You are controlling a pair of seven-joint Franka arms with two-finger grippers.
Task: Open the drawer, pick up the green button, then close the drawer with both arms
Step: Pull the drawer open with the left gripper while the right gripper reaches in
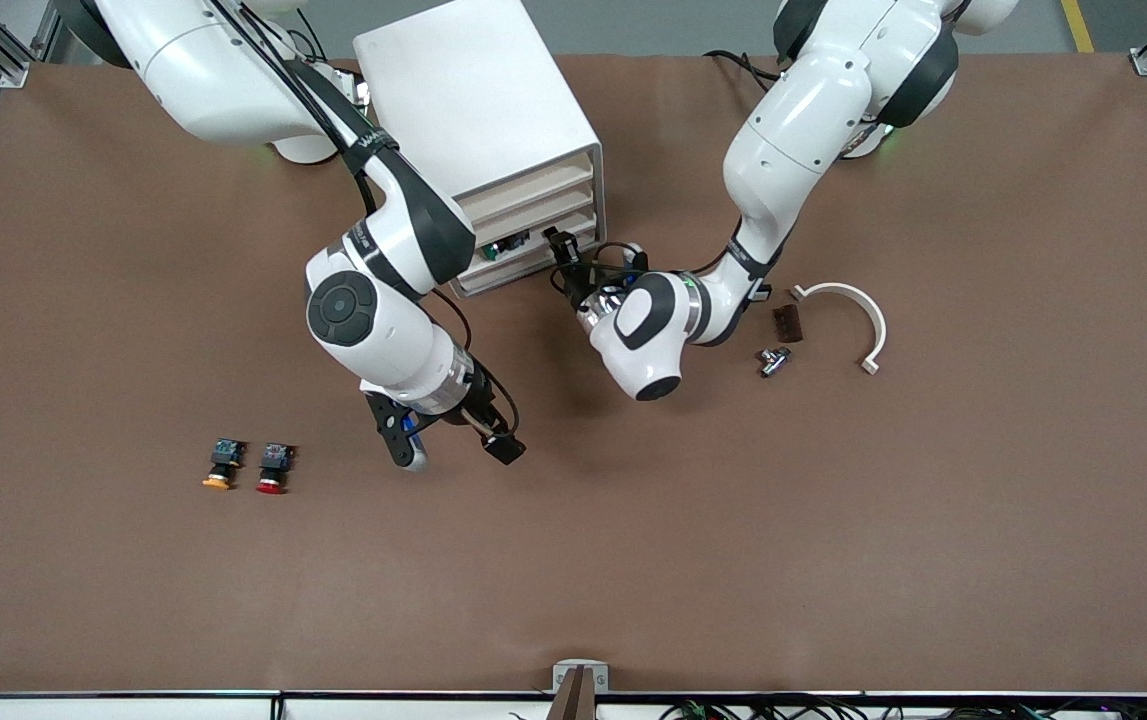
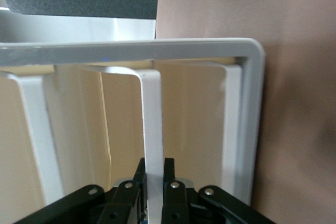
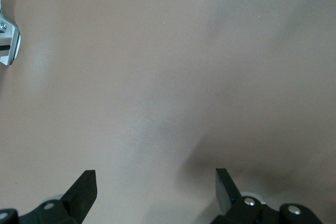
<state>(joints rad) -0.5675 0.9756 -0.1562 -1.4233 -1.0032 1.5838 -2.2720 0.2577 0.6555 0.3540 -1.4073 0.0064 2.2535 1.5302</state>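
Note:
The white cabinet [image 1: 473,90] stands near the robots' bases in the middle of the table. Its second-lowest drawer [image 1: 523,268] is pulled out a little. The green-capped button [image 1: 493,250] lies inside that drawer, partly hidden by the drawer above. My left gripper [image 1: 563,252] is at the drawer's front. In the left wrist view it [image 2: 154,163] is shut on a white strip of the drawer's front [image 2: 152,119]. My right gripper [image 1: 451,446] is open and empty over bare table, nearer the front camera than the cabinet. The right wrist view [image 3: 156,182] shows only brown table between its fingers.
An orange-capped button [image 1: 220,465] and a red-capped button [image 1: 274,467] lie side by side toward the right arm's end. A white curved bracket [image 1: 848,310], a small brown block [image 1: 787,323] and a metal fitting [image 1: 773,360] lie toward the left arm's end.

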